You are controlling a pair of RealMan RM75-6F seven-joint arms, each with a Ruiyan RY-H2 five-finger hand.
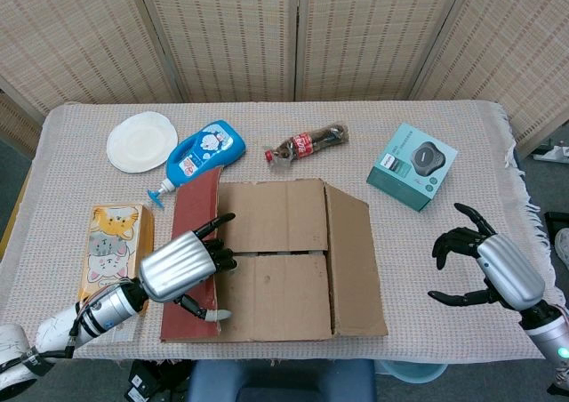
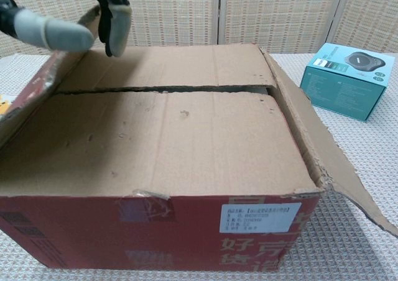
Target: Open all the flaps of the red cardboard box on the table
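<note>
The red cardboard box (image 1: 191,326) (image 2: 186,231) stands at the table's near middle. Its red left flap (image 1: 196,211) (image 2: 37,88) is tilted up, and my left hand (image 1: 178,269) (image 2: 74,20) grips its free edge, thumb on the outer side and fingers on the inner. The right flap (image 1: 356,260) (image 2: 323,144) hangs outward and down. The far inner flap (image 1: 284,215) (image 2: 186,66) and the near inner flap (image 1: 276,295) (image 2: 168,138) lie flat over the opening. My right hand (image 1: 489,273) hovers right of the box with fingers spread, holding nothing.
A teal box (image 1: 412,165) (image 2: 348,76) sits at the right. Behind the red box lie a cola bottle (image 1: 307,142), a blue bottle (image 1: 206,153) and a white plate (image 1: 140,141). A cat-print pack (image 1: 116,251) lies just left of my left hand.
</note>
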